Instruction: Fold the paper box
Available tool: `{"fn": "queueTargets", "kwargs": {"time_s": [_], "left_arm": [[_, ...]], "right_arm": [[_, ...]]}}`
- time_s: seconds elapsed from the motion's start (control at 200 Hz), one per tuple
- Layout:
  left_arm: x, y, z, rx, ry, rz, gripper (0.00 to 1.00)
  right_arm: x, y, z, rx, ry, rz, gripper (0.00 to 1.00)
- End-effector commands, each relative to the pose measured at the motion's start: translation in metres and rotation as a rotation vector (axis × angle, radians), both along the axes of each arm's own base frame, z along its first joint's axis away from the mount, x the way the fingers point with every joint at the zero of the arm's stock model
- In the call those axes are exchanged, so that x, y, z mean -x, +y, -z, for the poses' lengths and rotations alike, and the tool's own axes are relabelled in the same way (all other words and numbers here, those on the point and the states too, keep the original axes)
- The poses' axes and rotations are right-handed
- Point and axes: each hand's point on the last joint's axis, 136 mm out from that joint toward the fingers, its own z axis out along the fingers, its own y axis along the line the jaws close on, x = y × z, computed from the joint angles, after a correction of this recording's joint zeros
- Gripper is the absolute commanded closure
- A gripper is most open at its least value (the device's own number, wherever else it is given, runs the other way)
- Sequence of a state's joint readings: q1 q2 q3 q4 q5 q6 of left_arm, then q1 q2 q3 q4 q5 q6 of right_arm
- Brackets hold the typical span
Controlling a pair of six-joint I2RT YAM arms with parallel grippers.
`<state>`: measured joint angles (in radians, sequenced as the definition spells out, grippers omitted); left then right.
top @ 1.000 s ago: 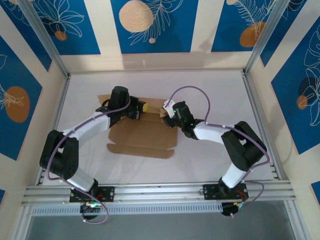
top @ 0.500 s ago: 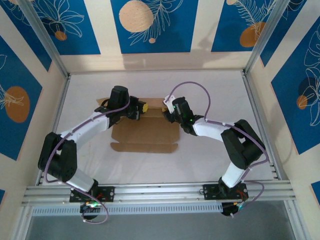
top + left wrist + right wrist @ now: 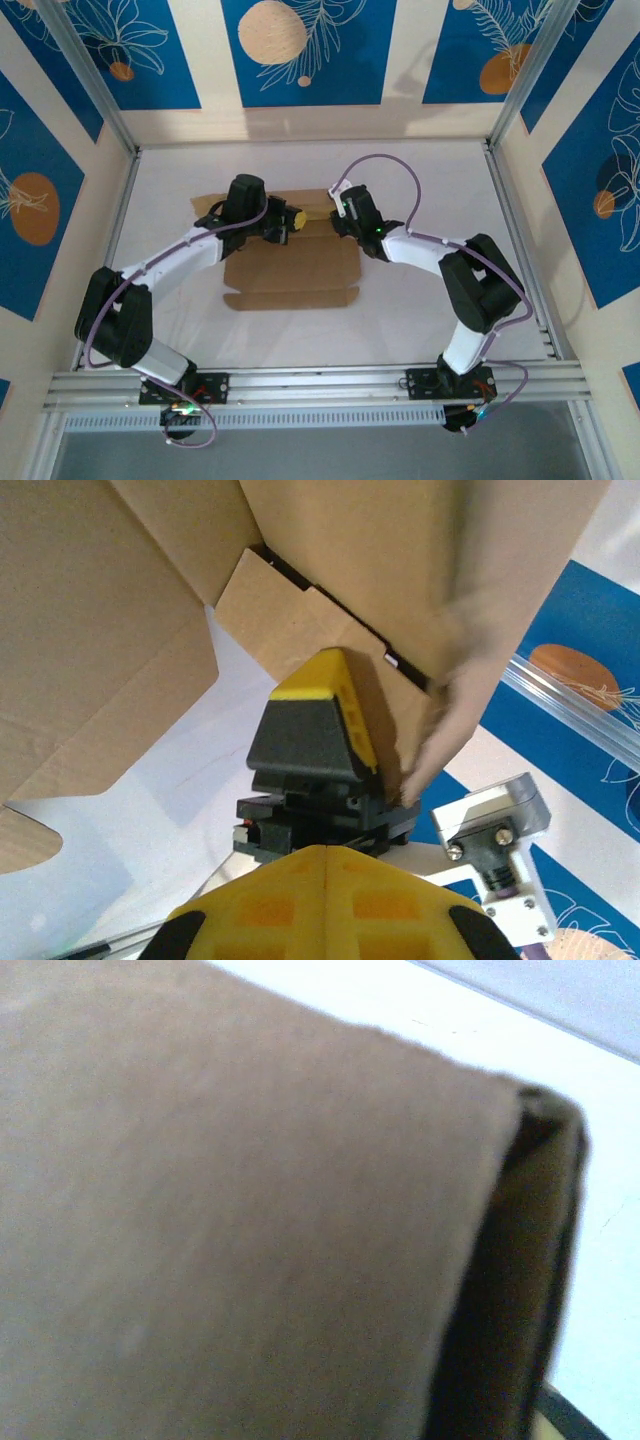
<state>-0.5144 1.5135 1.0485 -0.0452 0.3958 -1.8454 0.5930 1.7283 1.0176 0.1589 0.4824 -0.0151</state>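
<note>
Yellow-padded left gripper (image 3: 289, 216) was clenched, fingers pressed together, tip in the air above the far part of the paper box (image 3: 295, 265). In the left wrist view the fingertip (image 3: 322, 705) was clear of the brown cardboard. My right gripper (image 3: 338, 214) sat at the box's far right corner, close to the left one. It was partly open and closing, and the right wrist view was blurred cardboard (image 3: 240, 1230) at close range. The box lay near the middle of the white table (image 3: 430, 190), with a narrow flap flat on its near side.
</note>
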Motion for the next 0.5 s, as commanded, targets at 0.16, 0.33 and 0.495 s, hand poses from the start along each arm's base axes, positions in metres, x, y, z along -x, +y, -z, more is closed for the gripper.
{"fn": "queueTargets", "kwargs": {"time_s": [0.16,0.33,0.495], "left_arm": [[0.012,-0.006,-0.011,0.035,0.007,-0.013,1.00],[0.014,-0.010,-0.007,0.032,0.011,-0.013,1.00],[0.016,-0.014,-0.003,0.033,0.010,-0.018,1.00]], "right_arm": [[-0.014,-0.014,0.001,0.015,0.023,0.128,0.80],[-0.019,-0.019,0.007,0.071,0.009,0.158,0.80],[-0.025,-0.025,0.015,0.121,0.017,0.206,0.84]]}}
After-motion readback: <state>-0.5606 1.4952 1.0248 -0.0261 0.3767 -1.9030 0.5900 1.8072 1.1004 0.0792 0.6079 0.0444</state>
